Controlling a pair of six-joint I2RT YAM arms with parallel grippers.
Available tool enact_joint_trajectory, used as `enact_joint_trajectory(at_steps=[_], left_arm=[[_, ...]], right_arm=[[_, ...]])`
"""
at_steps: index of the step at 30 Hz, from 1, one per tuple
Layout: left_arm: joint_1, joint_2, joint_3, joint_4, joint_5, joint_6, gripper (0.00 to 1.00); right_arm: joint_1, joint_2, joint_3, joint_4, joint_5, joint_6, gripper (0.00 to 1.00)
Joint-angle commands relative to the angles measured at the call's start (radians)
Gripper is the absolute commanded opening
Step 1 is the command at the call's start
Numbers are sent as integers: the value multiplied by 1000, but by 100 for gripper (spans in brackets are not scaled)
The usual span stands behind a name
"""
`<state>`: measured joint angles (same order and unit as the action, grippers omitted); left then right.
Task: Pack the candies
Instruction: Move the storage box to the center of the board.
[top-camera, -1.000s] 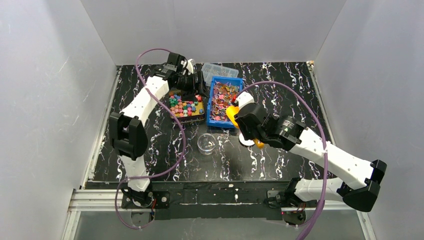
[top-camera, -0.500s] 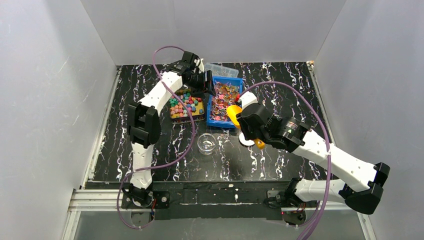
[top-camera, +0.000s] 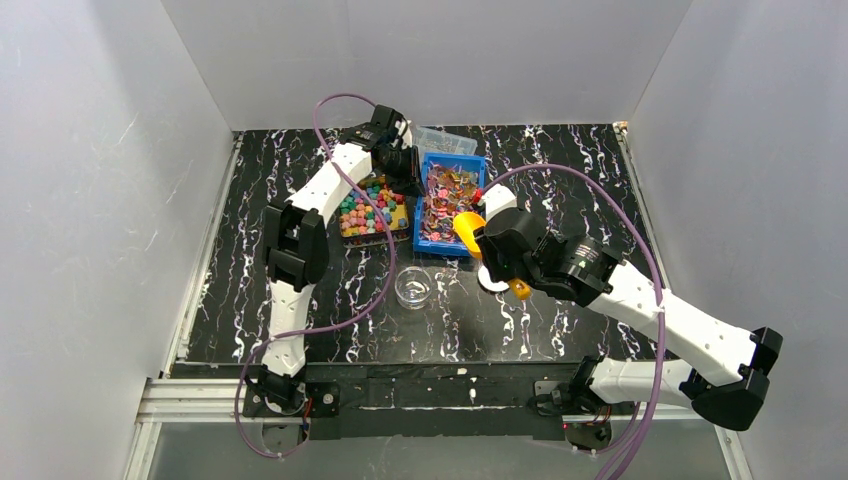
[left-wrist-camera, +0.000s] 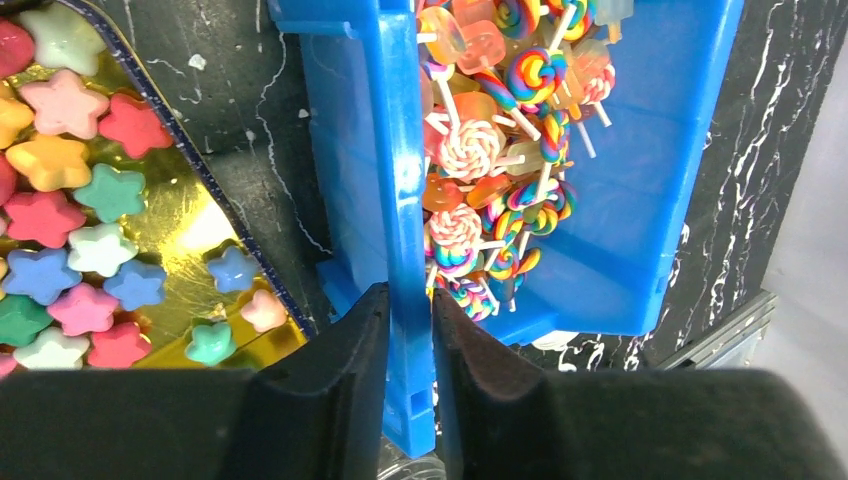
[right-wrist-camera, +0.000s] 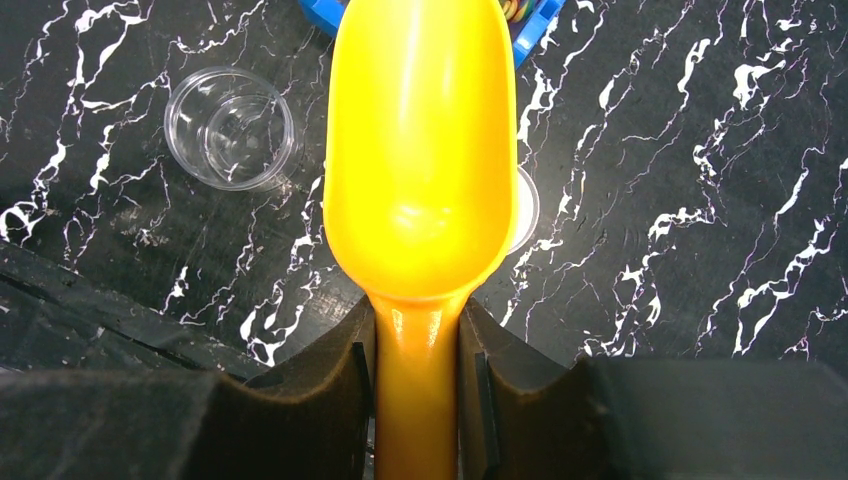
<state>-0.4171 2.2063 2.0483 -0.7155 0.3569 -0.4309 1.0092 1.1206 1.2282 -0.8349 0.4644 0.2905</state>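
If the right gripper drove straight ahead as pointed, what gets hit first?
The right gripper holds a scoop; its tip would likely meet the blue bin first, though height is unclear.

Top view: you get bright, even overhead light; white walls (top-camera: 100, 200) near washed out, shadows on black table (top-camera: 560, 140) faint. Left wrist view: candies (left-wrist-camera: 470, 150) sharp, white glare streak down blue bin (left-wrist-camera: 400, 180) wall, gold tray (left-wrist-camera: 190, 220) mirror-bright; left gripper (left-wrist-camera: 408, 305) dark, soft-edged. Right wrist view: soft highlight on yellow scoop (right-wrist-camera: 420, 150), glints on clear cup (right-wrist-camera: 230, 125), right gripper (right-wrist-camera: 418, 310) blurred close to lens.
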Motion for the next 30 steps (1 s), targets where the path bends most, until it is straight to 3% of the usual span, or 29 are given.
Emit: enact_joint_trajectory(at_steps=[1,7,22,30], left_arm=[[-12,-7,32,-10,3,-4,16],[-30,-21,-4,-2,14,-16,0],[-79,-215,-445,341,45,-339,0],[-123,-307,-561,383,-17,-412,0]], right_arm=[[-4,-22,-9,38,-1,19,1],[-4,-29,-22,34,-3,29,1],[-9,-14,-12,-52,-6,42,1],[-23,33,36,-147,-12,32,1]])
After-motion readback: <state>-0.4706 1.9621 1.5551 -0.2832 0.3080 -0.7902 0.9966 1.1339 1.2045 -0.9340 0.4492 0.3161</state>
